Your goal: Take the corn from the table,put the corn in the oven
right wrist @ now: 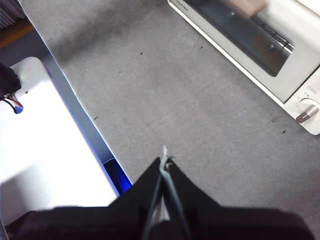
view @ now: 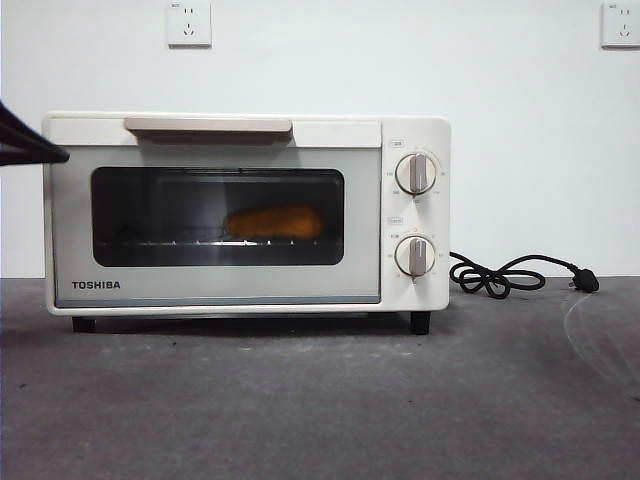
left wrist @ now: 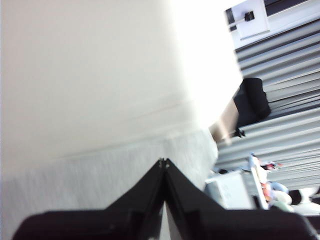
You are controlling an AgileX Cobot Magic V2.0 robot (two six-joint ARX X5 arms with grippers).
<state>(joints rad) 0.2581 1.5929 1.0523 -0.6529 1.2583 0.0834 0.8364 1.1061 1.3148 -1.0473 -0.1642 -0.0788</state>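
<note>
The corn (view: 273,222) lies on the wire rack inside the oven (view: 245,213), seen through the dark glass of the closed door, its long axis level and running side to side along the oven's width. The oven stands on the tabletop (view: 320,400). The left gripper (left wrist: 163,161) sits close beside the oven's cream wall, fingers pressed together, empty. The right gripper (right wrist: 165,161) hangs above the bare tabletop, fingers likewise together.
</note>
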